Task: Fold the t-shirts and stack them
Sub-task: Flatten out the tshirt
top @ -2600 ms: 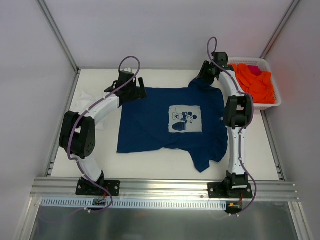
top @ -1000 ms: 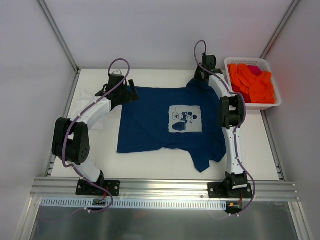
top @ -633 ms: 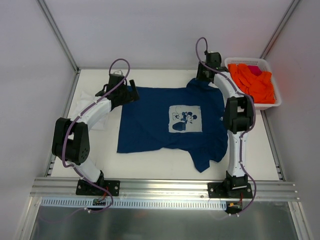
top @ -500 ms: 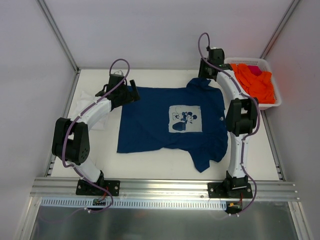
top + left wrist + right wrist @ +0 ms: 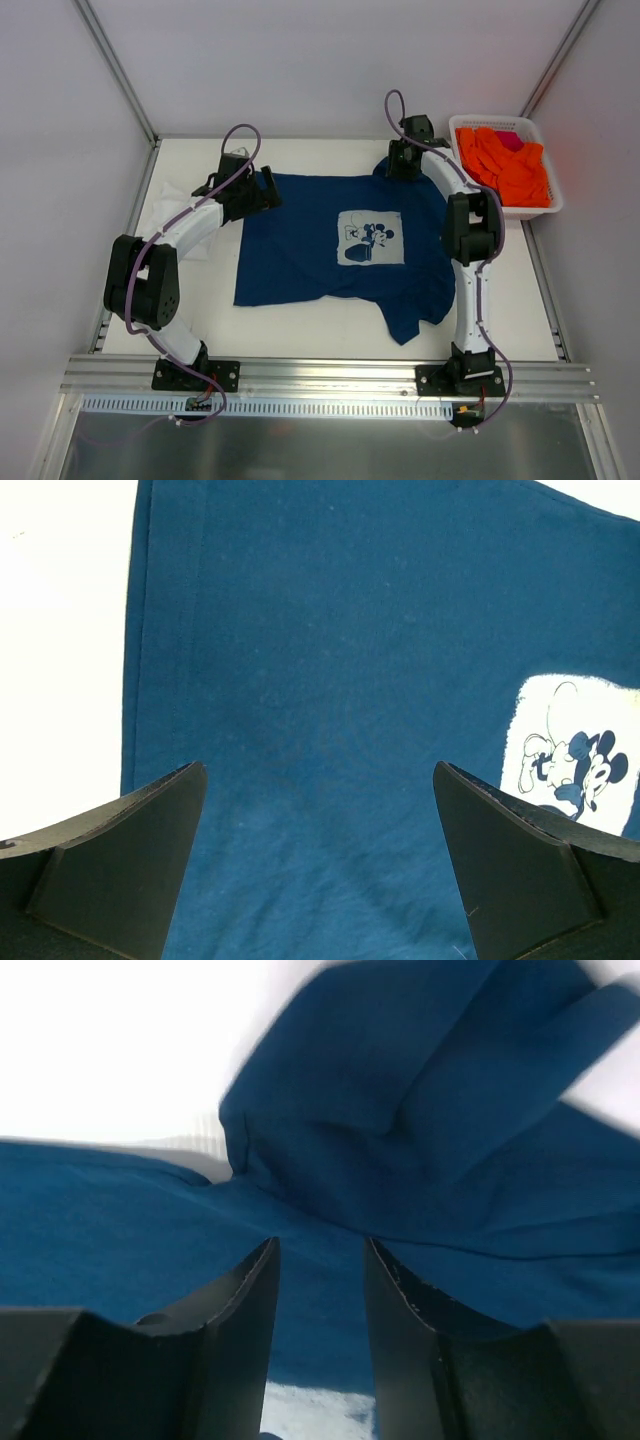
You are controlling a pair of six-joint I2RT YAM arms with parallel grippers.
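Note:
The navy t-shirt (image 5: pixel 300 250) lies spread flat on the table, its pale mouse print (image 5: pixel 370 238) face up. The white t-shirt (image 5: pixel 163 203) lies crumpled at the left, partly hidden under my left arm. My left gripper (image 5: pixel 268 190) hovers over the navy shirt's far left corner with its jaws wide open and empty. The left wrist view (image 5: pixel 318 770) shows the navy cloth (image 5: pixel 330 630), its hem and the print (image 5: pixel 570 755). My right gripper (image 5: pixel 395 168) is over the bunched far right sleeve (image 5: pixel 400 1080). In the right wrist view (image 5: pixel 320 1245) its jaws stand slightly apart and hold nothing.
A white basket (image 5: pixel 540 208) with orange clothes (image 5: pixel 505 160) stands at the far right corner. White walls and metal frame posts enclose the table. A metal rail runs along the near edge by the arm bases.
My right gripper drew back towards the far wall, then came down and left onto the navy shirt's sleeve. My left gripper shifted slightly onto the shirt's corner.

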